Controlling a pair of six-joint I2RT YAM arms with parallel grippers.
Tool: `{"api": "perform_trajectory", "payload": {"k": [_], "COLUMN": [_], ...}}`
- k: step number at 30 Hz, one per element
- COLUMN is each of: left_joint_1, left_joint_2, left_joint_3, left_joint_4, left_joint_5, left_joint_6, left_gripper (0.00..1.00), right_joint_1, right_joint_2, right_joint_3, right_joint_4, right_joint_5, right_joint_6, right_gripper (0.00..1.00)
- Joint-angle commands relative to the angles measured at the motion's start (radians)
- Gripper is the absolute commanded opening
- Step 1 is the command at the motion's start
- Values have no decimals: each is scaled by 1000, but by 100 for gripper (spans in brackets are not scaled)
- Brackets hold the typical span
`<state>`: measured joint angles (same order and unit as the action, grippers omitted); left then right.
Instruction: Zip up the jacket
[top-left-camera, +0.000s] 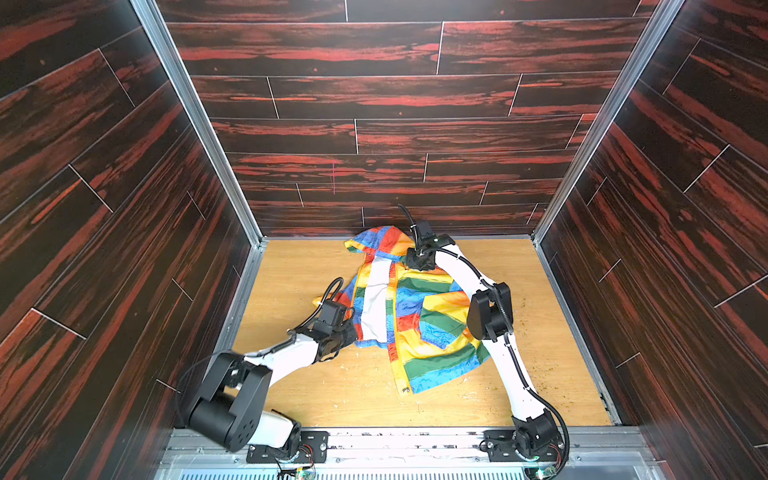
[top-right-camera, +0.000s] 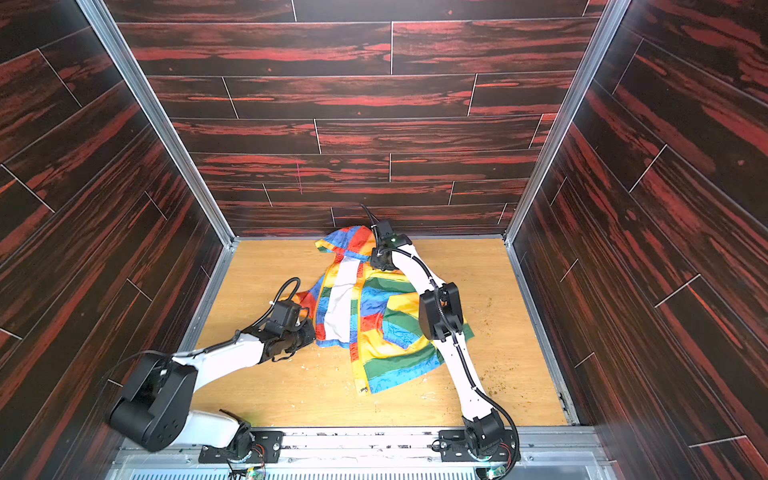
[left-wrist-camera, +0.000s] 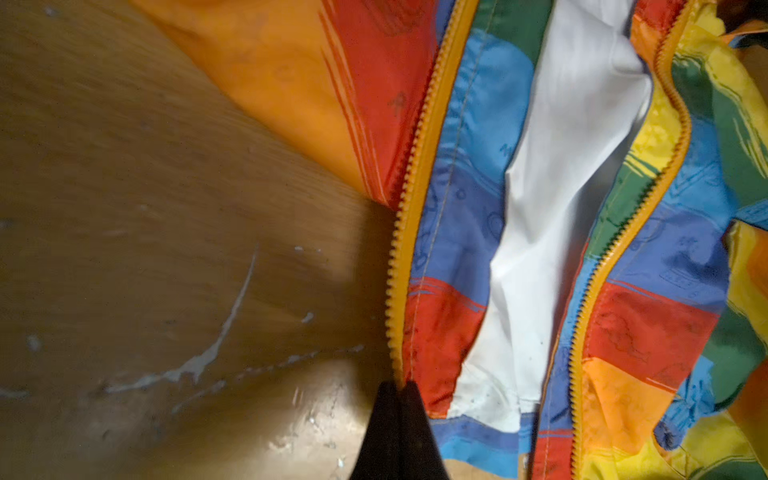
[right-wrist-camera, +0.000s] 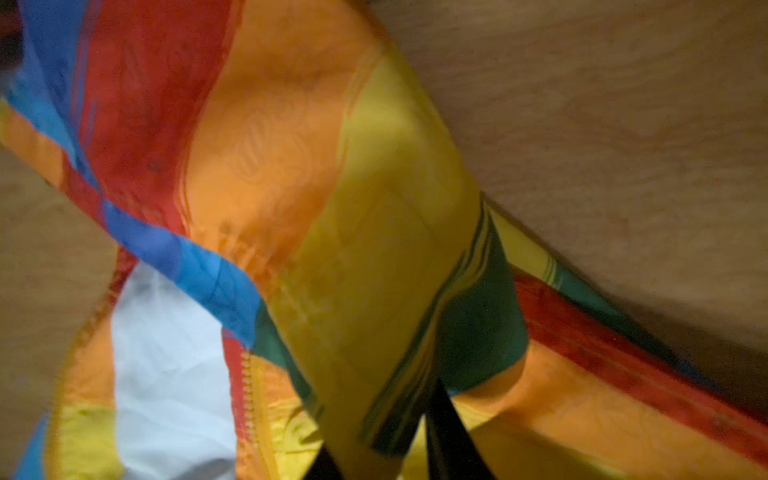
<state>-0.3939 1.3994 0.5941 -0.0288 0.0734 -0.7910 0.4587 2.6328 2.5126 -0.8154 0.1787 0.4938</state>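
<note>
**Item:** jacket (top-left-camera: 419, 320), unzipped, white lining (top-left-camera: 376, 299) exposed. It lies at the centre of the counter (top-left-camera: 332, 395) in both top views, hood toward upper frame.

**Left hand** (left-wrist-camera: 400, 388): pinched tight on the bottom end of one zipper row (left-wrist-camera: 409, 199).

**Right hand** (right-wrist-camera: 386, 436): closing on a fabric fold, apparently near the collar.

**Advised:** draw the hands apart gently so the teeth lie straight.

**Room:** bare counter at lower left; back wall (top-left-camera: 374, 216) crowds the hood.
</note>
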Motion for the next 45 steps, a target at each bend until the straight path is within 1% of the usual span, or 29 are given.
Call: {"api": "perform_trajectory", "payload": {"k": [1, 4, 9, 16, 23, 25, 27, 28, 29, 31, 32, 33, 35, 36, 38, 40, 42, 45], "left_joint_1": [-4, -3, -3, 0, 0, -2, -1, -2, -1, -2, -2, -1, -3, -4, -4, -3, -3, -5], "left_joint_2": [-80, -128, -193, -290, -380, -406, -425, -428, -427, -415, -402, -388, -361, -351, -347, -352, -356, -357], "left_joint_3": [-32, -34, -13, -16, 8, 7, 2, -3, -4, 0, 8, 16, 34, 40, 45, 43, 38, 32], "left_joint_4": [-59, -115, -230, -374, -514, -532, -525, -511, -495, -467, -460, -454, -451, -451, -451, -448, -443, -439], "left_joint_5": [-28, -46, -83, -204, -291, -303, -301, -289, -272, -234, -219, -208, -198, -198, -199, -202, -203, -200], "left_joint_6": [-2, 3, 13, -11, -16, -11, -4, 2, 8, 21, 25, 28, 35, 39, 40, 39, 38, 38], "left_gripper": [0, 0, 0, 0, 0, 0, 0, 0, 0, 0, 0, 0, 0, 0, 0, 0, 0, 0], "right_joint_1": [-32, -53, -106, -186, -230, -231, -231, -231, -227, -207, -192, -176, -141, -125, -96, -70, -31, 40], "right_joint_2": [7, -21, -69, -98, -122, -122, -121, -119, -119, -127, -141, -162, -224, -266, -370, -489, -619, -752], "right_joint_3": [6, 11, 11, 11, 11, 12, 12, 12, 12, 9, 2, -18, -85, -146, -275, -434, -628, -858], "right_joint_4": [-8, 8, 17, -13, -24, -24, -25, -27, -33, -51, -60, -61, -41, -18, 32, 91, 164, 223], "right_joint_5": [2, -20, -27, -1, 18, 8, -37, -79, -110, -125, -118, -102, -56, -35, -6, 0, -36, -133], "right_joint_6": [-2, -16, -21, -20, -36, -41, -41, -41, -46, -57, -67, -76, -94, -102, -107, -102, -104, -117], "right_gripper": [7, 0, 0, 0, 0, 0, 0, 3, 15, 45, 56, 63, 69, 71, 72, 72, 72, 70]}}
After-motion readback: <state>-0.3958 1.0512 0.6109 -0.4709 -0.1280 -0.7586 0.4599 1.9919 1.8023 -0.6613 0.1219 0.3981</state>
